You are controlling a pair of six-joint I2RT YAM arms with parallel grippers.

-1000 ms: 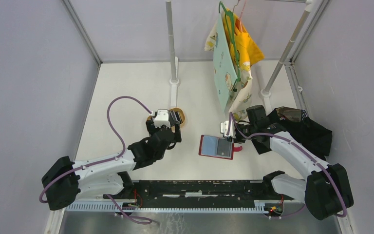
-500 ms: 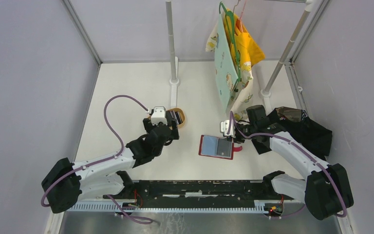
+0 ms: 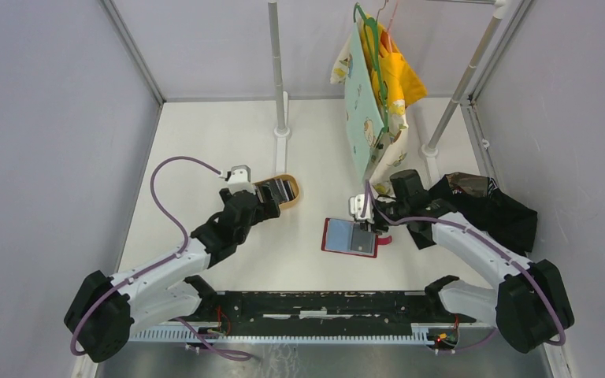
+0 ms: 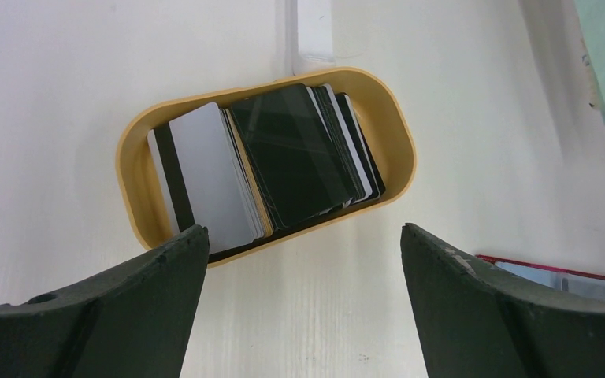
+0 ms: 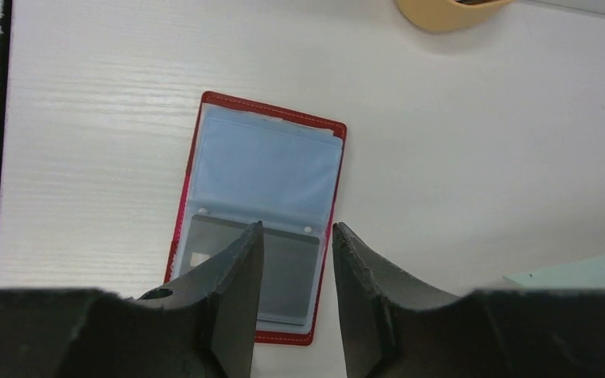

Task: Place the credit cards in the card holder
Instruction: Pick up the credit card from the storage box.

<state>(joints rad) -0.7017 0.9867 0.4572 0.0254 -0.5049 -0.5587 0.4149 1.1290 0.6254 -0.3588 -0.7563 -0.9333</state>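
Spread wide at left tool [image 4: 303, 235], with cards [image 4: 283, 157] in tray [image 4: 398, 134] just ahead; narrowly parted, seemingly empty, at right tool [image 5: 297, 228], open wallet [image 5: 268, 157] beneath.

We see a white table [image 3: 205, 142] with a faint wood grain. On it lies a tan oval tray [image 3: 295, 191] near the middle. To its right, well apart, the red card holder [image 3: 343, 239] lies opened flat. A crumpled black cloth [image 3: 512, 216] sits at the right edge. A clothes rack's white foot [image 3: 281, 146] stands further back.
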